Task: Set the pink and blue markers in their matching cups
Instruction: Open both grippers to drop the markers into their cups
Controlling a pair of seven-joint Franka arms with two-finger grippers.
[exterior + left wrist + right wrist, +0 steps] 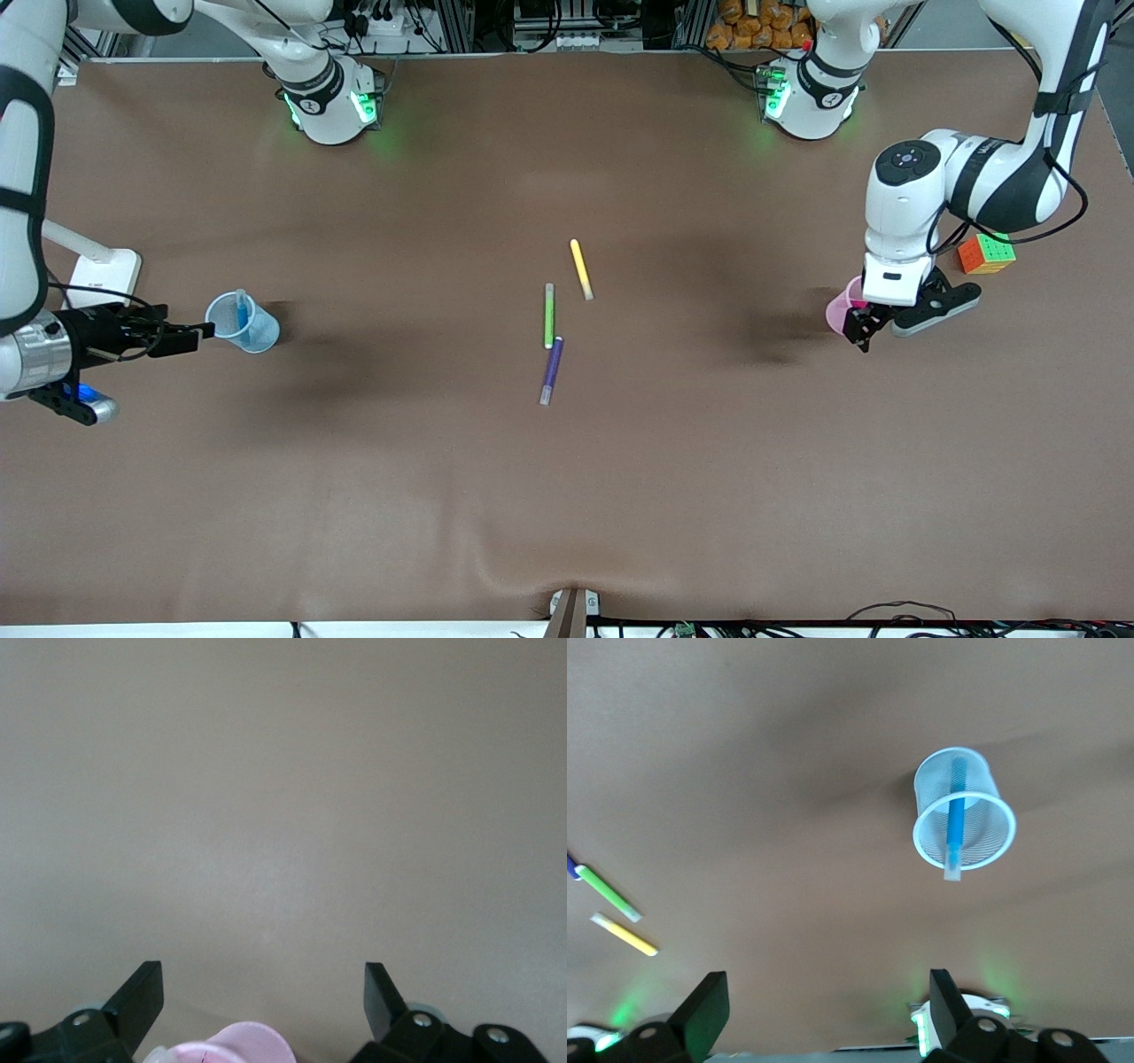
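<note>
A light blue mesh cup (244, 324) (963, 811) stands upright toward the right arm's end of the table. The blue marker (241, 309) (955, 826) leans inside it, its greyish cap sticking out over the rim. My right gripper (199, 332) (830, 997) is open and empty just beside this cup, apart from it. The pink cup (839, 311) (257, 1043) stands toward the left arm's end. My left gripper (861, 335) (263, 992) hangs open right over it, holding nothing. The gripper hides most of the cup, so I cannot make out the pink marker clearly.
Three loose markers lie mid-table: yellow (580, 268) (625, 935), green (549, 316) (609, 893) and purple (551, 370). A colour cube (986, 254) sits near the left arm's wrist. A white stand (104, 270) is by the right arm.
</note>
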